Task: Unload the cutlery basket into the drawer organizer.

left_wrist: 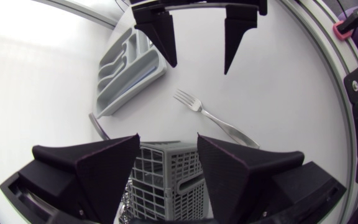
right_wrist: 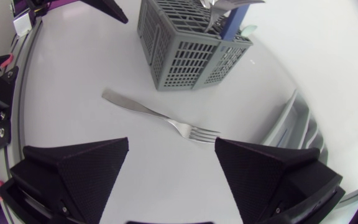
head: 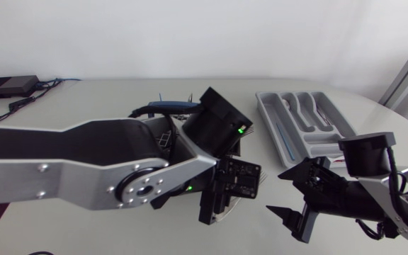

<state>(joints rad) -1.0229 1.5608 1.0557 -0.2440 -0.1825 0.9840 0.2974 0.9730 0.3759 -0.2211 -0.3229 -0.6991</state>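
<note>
A silver fork [left_wrist: 213, 118] lies flat on the white table between the grey cutlery basket [right_wrist: 191, 50] and the grey drawer organizer [head: 303, 124]. My left gripper [left_wrist: 168, 146] hangs open just above the basket [left_wrist: 166, 180], holding nothing. Facing it across the fork, my right gripper [right_wrist: 173, 149] is open and empty, with the fork [right_wrist: 160, 118] just ahead of its fingertips. The basket still holds cutlery, among it a blue handle [right_wrist: 232, 28]. In the head view my left arm [head: 119, 170] hides most of the basket; the right gripper [head: 283, 193] sits to its right.
The organizer [left_wrist: 129, 68] stands at the table's back right with cutlery in some compartments. Another metal handle [left_wrist: 98, 124] shows beside the basket. A black box with cables [head: 9, 86] sits at the back left corner.
</note>
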